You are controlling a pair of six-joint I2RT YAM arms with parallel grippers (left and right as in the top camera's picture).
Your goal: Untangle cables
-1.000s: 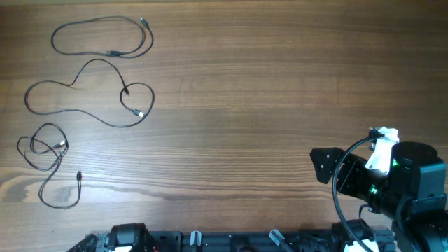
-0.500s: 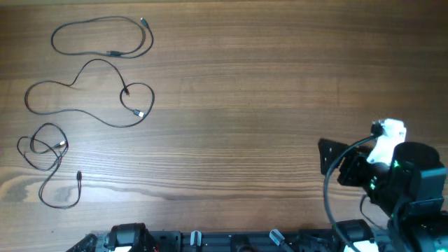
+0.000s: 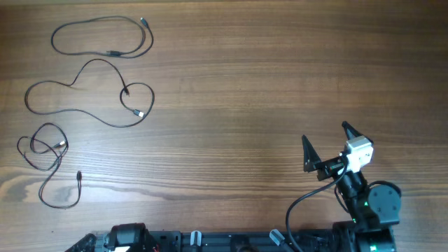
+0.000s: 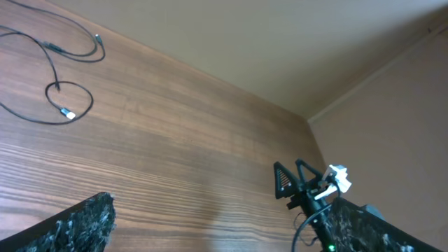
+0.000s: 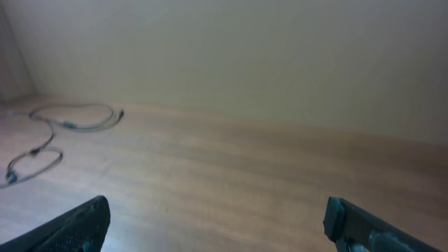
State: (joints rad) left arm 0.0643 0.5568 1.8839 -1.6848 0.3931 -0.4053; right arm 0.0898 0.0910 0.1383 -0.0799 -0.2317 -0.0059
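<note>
Cables [image 3: 108,53] were three thin black cords with tiny silver plugs, lying in separate loose loops down the left side of the table [image 3: 231,84]. The lowest one maybe crossed over itself, hard to tell. Right gripper [image 3: 324,131] sat well apart from them, fingers spread wide, empty. Left gripper [image 4: 220,210] gaped wide too.

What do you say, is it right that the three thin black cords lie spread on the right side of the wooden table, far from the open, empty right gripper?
Not quite. The three thin black cords lie on the left side of the wooden table, not the right, as the overhead view shows. The rest holds: the right gripper is open, empty and far from them.
</note>
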